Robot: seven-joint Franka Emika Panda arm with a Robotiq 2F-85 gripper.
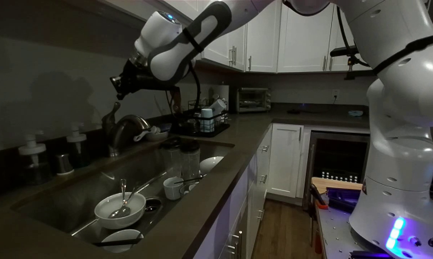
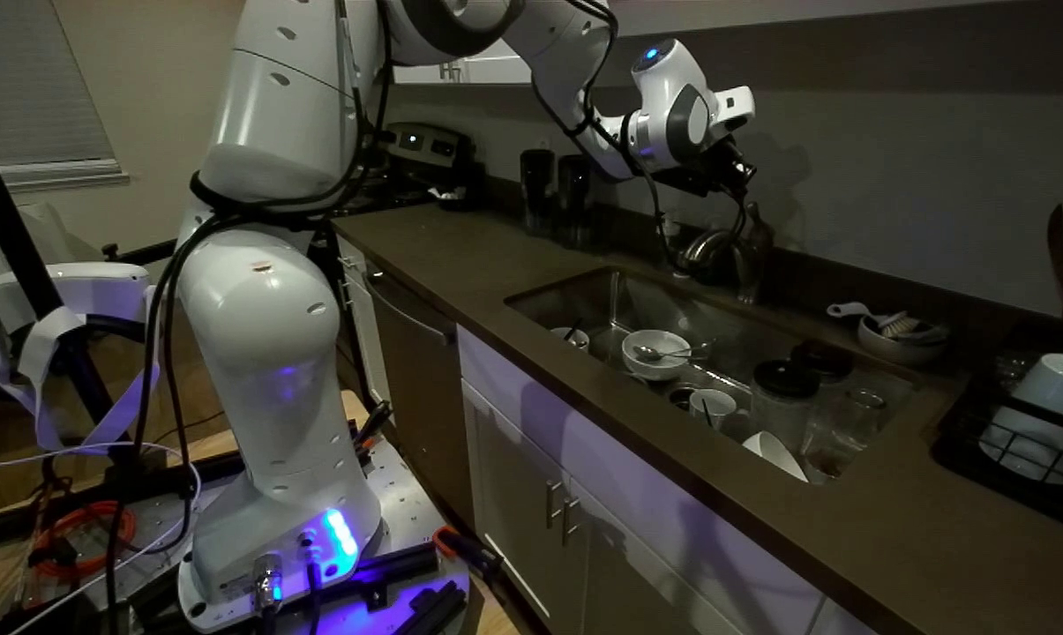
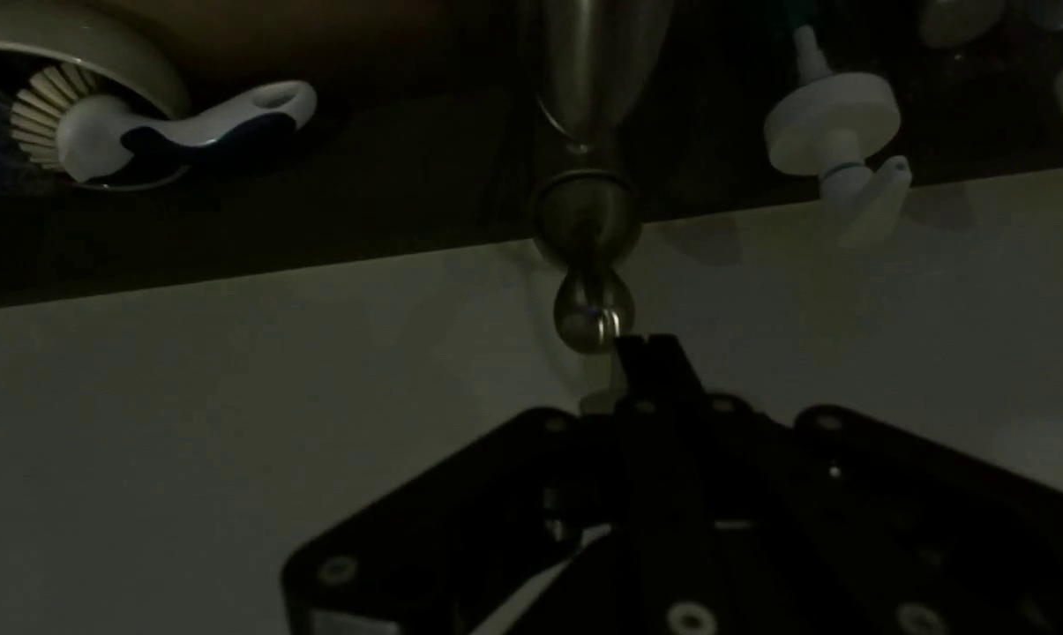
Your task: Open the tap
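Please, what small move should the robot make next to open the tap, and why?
Probably lower the fingers a little toward the tap handle. In an exterior view they are above it, with a gap; in the wrist view they are shut, so pushing seems likelier than gripping.

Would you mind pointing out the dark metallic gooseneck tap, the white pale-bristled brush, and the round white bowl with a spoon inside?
Dark metallic gooseneck tap (image 1: 119, 130), in an exterior view: its curved neck.
White pale-bristled brush (image 3: 189, 132), wrist view: its handle.
Round white bowl (image 1: 113, 223), in an exterior view: outer wall.
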